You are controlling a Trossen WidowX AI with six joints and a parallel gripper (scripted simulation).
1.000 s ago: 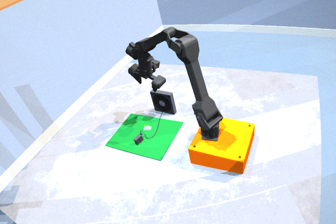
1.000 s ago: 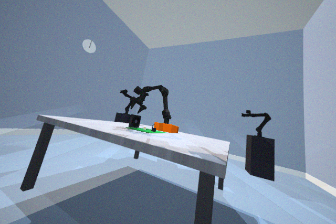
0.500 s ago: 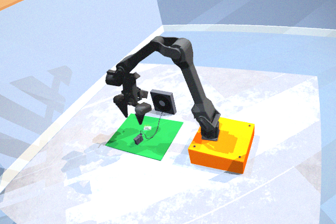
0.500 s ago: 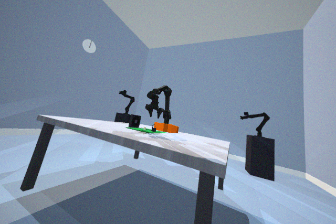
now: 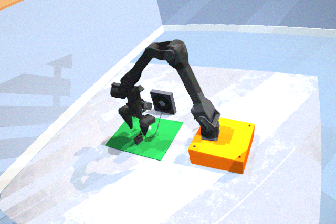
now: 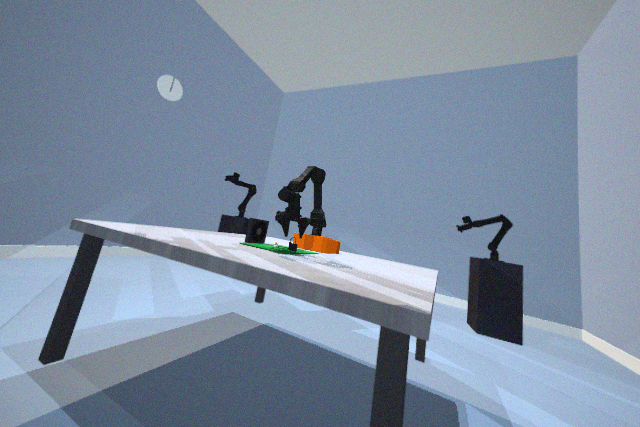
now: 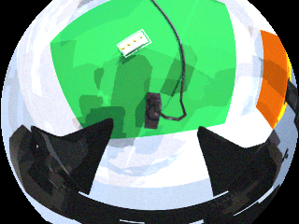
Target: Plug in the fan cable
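Observation:
The dark plug stands on the green board, apart from the header. The white four-pin header is bare, its pins showing in the wrist view. A thin black cable runs in a loop from the plug to the fan, which stands upright behind the board. My gripper is wide open and empty, pointing down above the board close to the plug. In the wrist view the plug lies just beyond the line between the fingertips.
The arm's yellow-orange base block stands beside the board. The fan and the cable loop are on the board's far side. Other arms on dark pedestals stand away from the table.

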